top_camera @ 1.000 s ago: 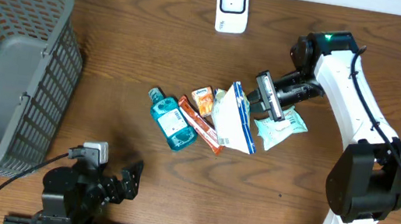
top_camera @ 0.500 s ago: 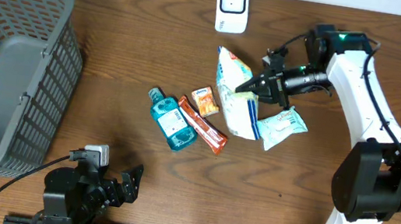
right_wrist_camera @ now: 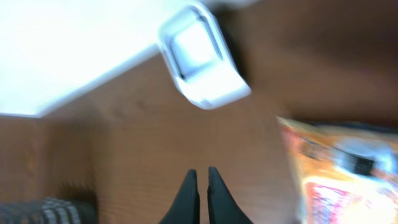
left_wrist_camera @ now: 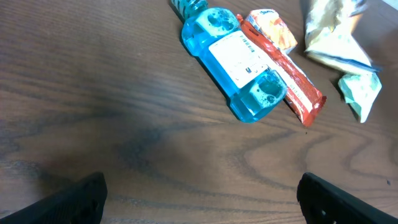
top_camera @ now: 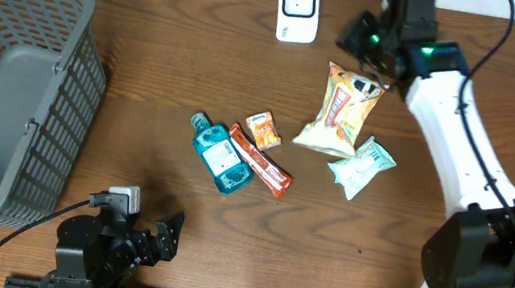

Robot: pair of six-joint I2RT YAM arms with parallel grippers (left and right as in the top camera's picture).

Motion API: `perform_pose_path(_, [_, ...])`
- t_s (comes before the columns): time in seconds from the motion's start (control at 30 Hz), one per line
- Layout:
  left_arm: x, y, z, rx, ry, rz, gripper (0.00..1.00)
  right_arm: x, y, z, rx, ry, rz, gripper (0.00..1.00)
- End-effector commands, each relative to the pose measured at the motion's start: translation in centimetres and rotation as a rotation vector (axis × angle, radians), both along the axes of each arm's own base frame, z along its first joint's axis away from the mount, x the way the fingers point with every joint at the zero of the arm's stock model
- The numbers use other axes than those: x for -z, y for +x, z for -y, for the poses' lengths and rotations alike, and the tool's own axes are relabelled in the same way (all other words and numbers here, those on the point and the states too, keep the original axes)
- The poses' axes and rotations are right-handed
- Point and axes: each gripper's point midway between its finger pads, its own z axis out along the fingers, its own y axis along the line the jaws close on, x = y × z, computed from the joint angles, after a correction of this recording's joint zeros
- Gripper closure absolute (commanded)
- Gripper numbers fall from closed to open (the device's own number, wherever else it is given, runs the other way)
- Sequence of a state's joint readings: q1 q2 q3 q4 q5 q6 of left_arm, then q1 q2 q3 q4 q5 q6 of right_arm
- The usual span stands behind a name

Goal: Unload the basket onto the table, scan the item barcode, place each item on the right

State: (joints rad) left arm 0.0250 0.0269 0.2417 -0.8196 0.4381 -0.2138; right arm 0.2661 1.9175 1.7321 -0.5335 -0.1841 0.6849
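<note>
The item, a yellow-orange snack bag (top_camera: pixel 341 110), rests printed face up right of the table's middle; in the right wrist view the bag (right_wrist_camera: pixel 342 174) is a blur at the right edge. The white scanner (top_camera: pixel 298 8) stands at the back edge. My right gripper (top_camera: pixel 354 34) is above the bag's top end and points toward the scanner (right_wrist_camera: pixel 202 56). It (right_wrist_camera: pixel 200 173) is shut, with nothing showing between the tips. My left gripper (top_camera: pixel 164 232) rests open at the front edge, its fingers (left_wrist_camera: pixel 81 199) wide apart over bare wood.
A blue bottle (top_camera: pixel 219 155), an orange bar (top_camera: pixel 260 162) and a small orange packet (top_camera: pixel 262 130) lie together mid-table. A white-green packet (top_camera: pixel 360 166) lies beside the bag. A grey wire basket (top_camera: pixel 86 70) fills the left side.
The right arm has swung from mid-table up to the back edge near the scanner. The bag has turned from its white side to its orange face and shifted back and right.
</note>
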Motion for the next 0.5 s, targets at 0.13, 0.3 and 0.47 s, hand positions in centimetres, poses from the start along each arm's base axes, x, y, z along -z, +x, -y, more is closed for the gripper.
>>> perform_pose_path(0.13, [0.0, -0.2, -0.1, -0.012, -0.003, -0.009, 0.02, 0.8, 0.6, -2.5, -0.018, -0.067, 0.049, 0.64])
perform_pose_path(0.3, [0.0, -0.2, -0.1, -0.012, -0.003, -0.009, 0.02, 5.8, -3.9, -0.9, 0.117, -0.218, -0.199, 0.01])
perform_pose_path(0.47, [0.0, -0.2, -0.1, -0.012, -0.003, -0.009, 0.02, 8.6, -5.8, -1.2, 0.175, -0.328, -0.272, 0.01])
